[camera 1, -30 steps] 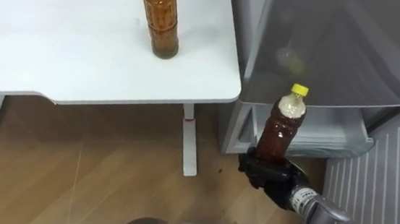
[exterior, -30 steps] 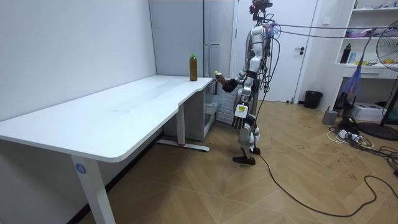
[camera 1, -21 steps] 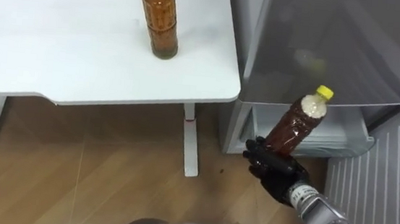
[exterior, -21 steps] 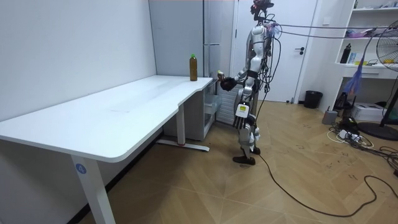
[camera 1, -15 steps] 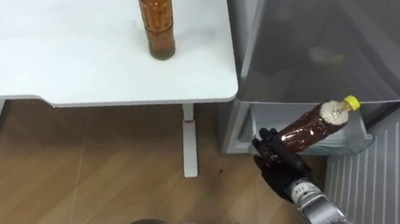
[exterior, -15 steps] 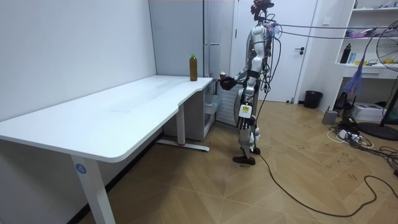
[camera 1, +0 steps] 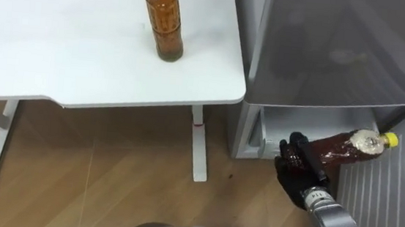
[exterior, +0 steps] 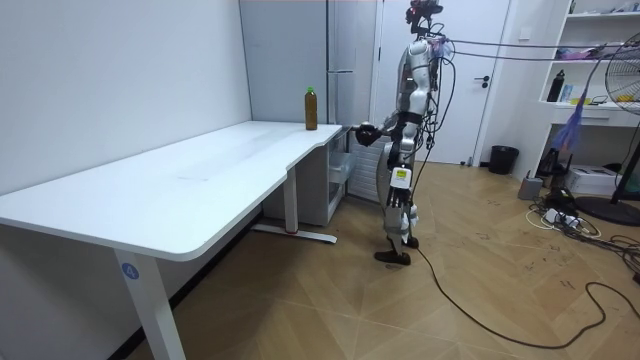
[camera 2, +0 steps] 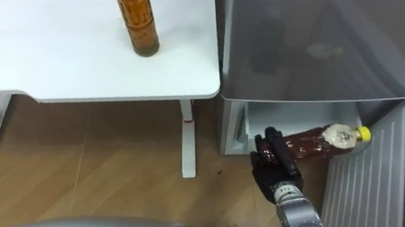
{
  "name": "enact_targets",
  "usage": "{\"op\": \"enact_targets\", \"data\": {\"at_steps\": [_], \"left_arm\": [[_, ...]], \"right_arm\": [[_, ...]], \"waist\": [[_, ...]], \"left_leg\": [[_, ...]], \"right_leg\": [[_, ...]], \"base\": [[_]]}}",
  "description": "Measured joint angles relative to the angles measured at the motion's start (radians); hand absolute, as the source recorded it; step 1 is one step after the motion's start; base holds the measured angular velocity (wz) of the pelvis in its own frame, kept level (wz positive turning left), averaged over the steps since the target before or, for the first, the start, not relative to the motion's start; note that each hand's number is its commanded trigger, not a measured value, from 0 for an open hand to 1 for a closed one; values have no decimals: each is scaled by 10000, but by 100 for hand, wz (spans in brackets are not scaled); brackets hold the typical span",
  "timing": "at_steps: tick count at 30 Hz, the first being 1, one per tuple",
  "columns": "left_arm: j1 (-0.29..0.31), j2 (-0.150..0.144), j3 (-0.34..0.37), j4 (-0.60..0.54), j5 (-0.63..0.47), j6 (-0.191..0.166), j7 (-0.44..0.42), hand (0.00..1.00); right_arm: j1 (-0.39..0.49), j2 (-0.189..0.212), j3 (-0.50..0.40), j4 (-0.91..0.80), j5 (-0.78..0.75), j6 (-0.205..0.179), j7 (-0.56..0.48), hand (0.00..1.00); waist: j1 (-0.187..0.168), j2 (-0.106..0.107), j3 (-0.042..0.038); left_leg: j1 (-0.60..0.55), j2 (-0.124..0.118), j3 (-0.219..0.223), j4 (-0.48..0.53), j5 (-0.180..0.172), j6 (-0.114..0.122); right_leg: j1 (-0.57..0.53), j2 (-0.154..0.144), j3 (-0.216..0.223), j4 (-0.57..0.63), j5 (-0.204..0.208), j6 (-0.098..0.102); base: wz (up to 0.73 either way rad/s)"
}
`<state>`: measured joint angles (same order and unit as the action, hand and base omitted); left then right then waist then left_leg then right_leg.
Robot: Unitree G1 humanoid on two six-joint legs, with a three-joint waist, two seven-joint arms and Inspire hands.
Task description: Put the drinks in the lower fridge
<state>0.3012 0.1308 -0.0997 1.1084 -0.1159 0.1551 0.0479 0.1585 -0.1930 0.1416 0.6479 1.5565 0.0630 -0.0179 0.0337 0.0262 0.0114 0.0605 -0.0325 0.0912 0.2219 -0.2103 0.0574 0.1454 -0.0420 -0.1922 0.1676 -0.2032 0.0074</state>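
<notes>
The black right hand has its fingers curled round the base end of a clear plastic bottle of brown tea. The bottle lies almost flat, its yellow cap pointing away to the hand's right. Just beyond the hand is the open lower compartment of the grey fridge, with the ribbed inner door beside the cap.

The hold is far from the neck, so the bottle could pivot or slip, and the cap might knock the door. Laid on its side, it may also roll.

Well off to the hand's left, a second tea bottle with a green cap stands on the white bench (not yet put away). The left hand hangs at the robot's side, too small to read.
</notes>
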Motion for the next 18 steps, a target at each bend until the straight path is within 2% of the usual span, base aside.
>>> {"op": "enact_targets", "data": {"at_steps": [4,6,8,11,18], "left_arm": [[183,-2,103,-209,10,118,-68,0],[238,1,435,-271,12,182,-205,0],[244,1,553,-279,4,220,-229,0],[254,5,583,-280,4,344,-296,0],[262,8,555,-286,9,504,-456,0]], "right_arm": [[9,5,-433,102,104,6,-195,100],[7,6,-816,237,110,8,-239,100],[-35,-6,-1072,455,132,18,-243,100],[-87,-4,-1356,919,111,28,-257,100],[-255,7,-1714,1085,48,178,-414,100]], "waist": [[-26,-38,-9],[-40,-95,-13],[-25,-136,-44],[-22,-168,-48],[-33,-163,-25]], "left_leg": [[15,-33,-27,4,2,2],[71,-75,-139,6,2,3],[148,-104,-196,-2,3,4],[293,-145,-347,-5,1,7],[365,-166,-462,19,-5,9]], "right_leg": [[16,-27,-29,7,-51,15],[118,-45,-50,-14,-77,35],[169,-69,-99,-10,-102,52],[352,-104,-308,-4,-114,72],[542,-119,-381,1,-192,55]], "base": [[1],[11],[11],[12],[3]]}}
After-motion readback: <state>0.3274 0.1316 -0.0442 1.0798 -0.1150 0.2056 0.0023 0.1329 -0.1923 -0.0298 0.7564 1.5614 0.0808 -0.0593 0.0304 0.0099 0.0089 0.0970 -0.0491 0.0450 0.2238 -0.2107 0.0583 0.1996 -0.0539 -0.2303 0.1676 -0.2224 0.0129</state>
